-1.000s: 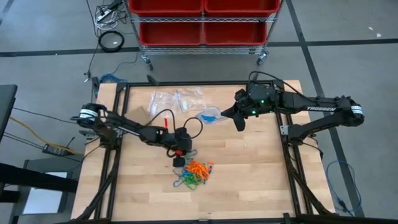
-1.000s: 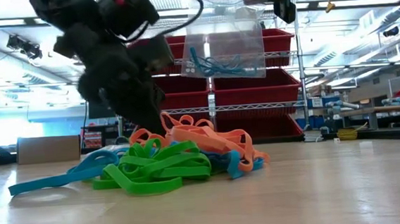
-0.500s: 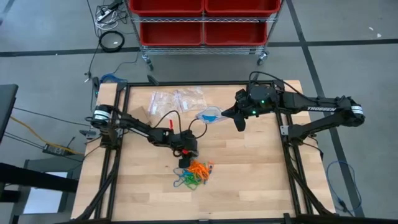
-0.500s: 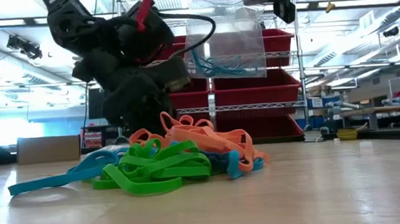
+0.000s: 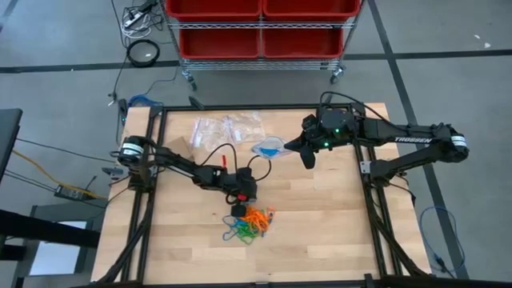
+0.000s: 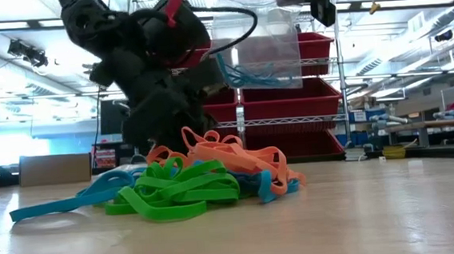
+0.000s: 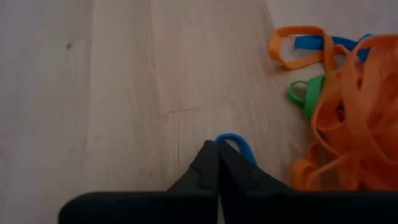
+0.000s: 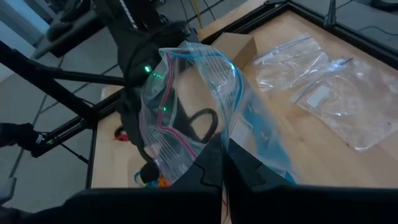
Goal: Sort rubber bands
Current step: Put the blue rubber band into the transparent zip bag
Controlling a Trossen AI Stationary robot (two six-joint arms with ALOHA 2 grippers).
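Left end effector point(image 7: 217, 163): fingers together, pinching a blue band point(image 7: 236, 144) at the edge of the rubber bands point(image 5: 251, 222) heaped mid-table point(image 5: 336, 216); right end effector point(image 8: 222, 163): clamped on a clear bag point(image 8: 193, 106), raised, likely awaiting blue bands

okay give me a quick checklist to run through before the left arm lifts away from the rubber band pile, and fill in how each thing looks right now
1. Left gripper shut: ok, its fingers meet at the tips.
2. A band caught: ok, a blue band loops out right at the closed tips; how firmly it is pinched, cannot tell.
3. Only one band coming: cannot tell; the orange bands lie close beside it and may be tangled in.
4. Right gripper shut on the clear bag: ok, the bag hangs from it above the table.
5. Bag mouth open to receive: cannot tell.
6. Remaining pile sits on the table below the left gripper: ok.
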